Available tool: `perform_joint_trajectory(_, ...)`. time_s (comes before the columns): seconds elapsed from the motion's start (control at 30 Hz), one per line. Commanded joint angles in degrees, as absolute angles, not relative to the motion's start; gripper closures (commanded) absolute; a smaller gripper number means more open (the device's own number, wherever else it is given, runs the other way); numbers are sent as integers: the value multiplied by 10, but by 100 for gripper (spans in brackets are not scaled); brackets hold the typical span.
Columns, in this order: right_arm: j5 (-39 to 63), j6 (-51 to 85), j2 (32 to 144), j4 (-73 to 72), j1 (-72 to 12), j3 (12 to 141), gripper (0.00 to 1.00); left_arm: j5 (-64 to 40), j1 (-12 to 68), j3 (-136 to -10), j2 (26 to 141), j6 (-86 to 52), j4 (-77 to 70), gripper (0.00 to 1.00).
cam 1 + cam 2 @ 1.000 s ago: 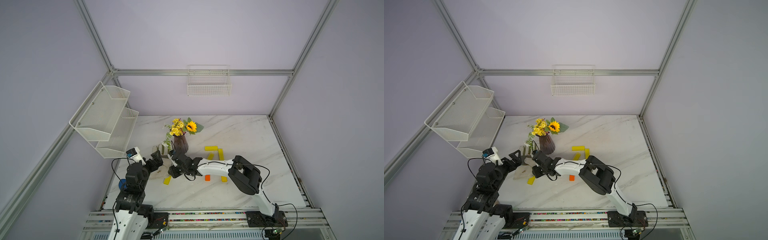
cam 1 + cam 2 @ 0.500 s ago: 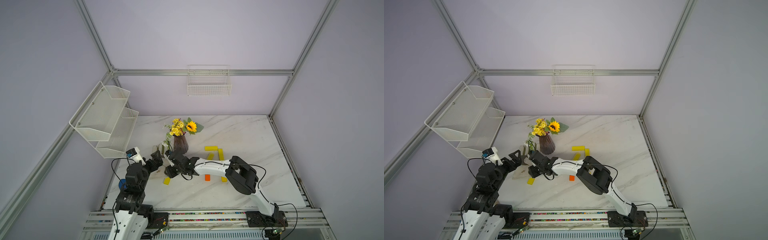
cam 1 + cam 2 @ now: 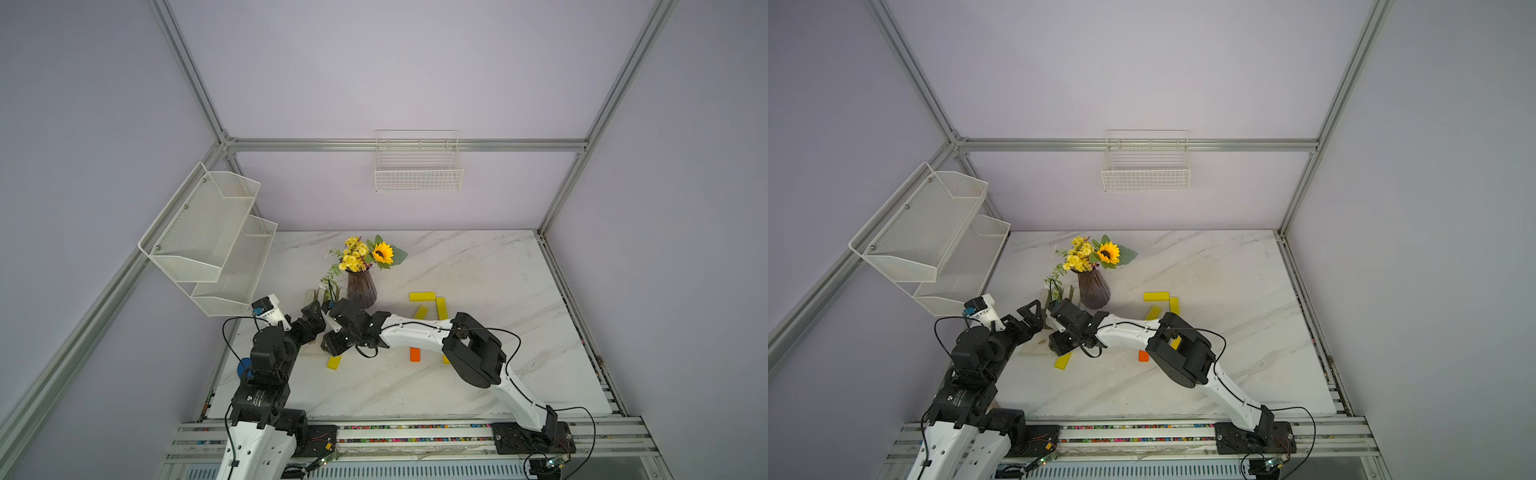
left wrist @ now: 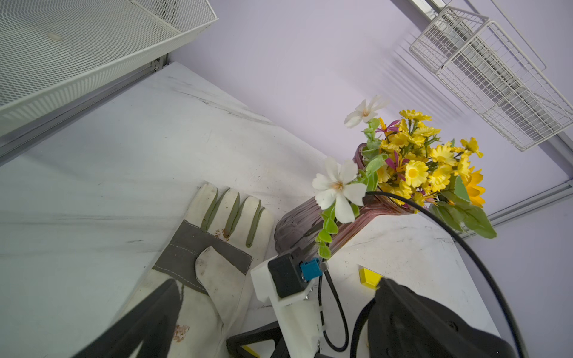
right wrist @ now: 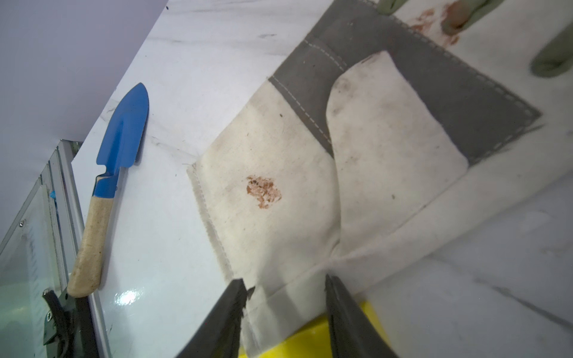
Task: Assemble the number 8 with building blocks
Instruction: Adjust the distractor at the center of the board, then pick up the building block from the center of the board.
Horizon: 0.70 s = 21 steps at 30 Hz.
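Three yellow building blocks [image 3: 422, 296] [image 3: 1156, 296] lie close together behind my right arm. An orange block [image 3: 414, 354] and another yellow one [image 3: 445, 358] sit partly under that arm. No number 8 shows in these views. One more yellow block [image 3: 333, 362] [image 5: 310, 341] lies at the glove's cuff. My right gripper [image 3: 332, 348] [image 5: 285, 285] hangs over it, jaws apart, with the block's end and the cuff between them. My left gripper [image 3: 316, 320] [image 4: 278, 282] stands wide open beside it, holding nothing.
A white and grey work glove [image 4: 217, 235] lies flat under both grippers. A dark vase [image 3: 361, 286] with flowers stands just behind them. A blue trowel [image 5: 124, 130] rests at the table's left edge. A tiered mesh rack [image 3: 208, 241] overhangs the left side.
My right gripper has moved left over the yellow block by the glove, and its jaws have widened a little. The block and the left arm have stayed put.
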State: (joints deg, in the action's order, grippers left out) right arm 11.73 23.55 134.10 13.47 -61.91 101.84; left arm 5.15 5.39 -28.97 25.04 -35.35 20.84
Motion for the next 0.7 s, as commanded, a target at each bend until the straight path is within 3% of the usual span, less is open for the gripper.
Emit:
perform_joint_trajectory(0.0,92,227,1298,140,-626,985,49,55,53,-299,247,-343,200,0)
perform_joint_trajectory(0.17,62,225,1257,150,-627,946,44,54,53,-300,246,-344,202,0)
perform_joint_trajectory(0.67,48,184,1222,134,-627,886,43,51,53,-302,239,-349,207,0)
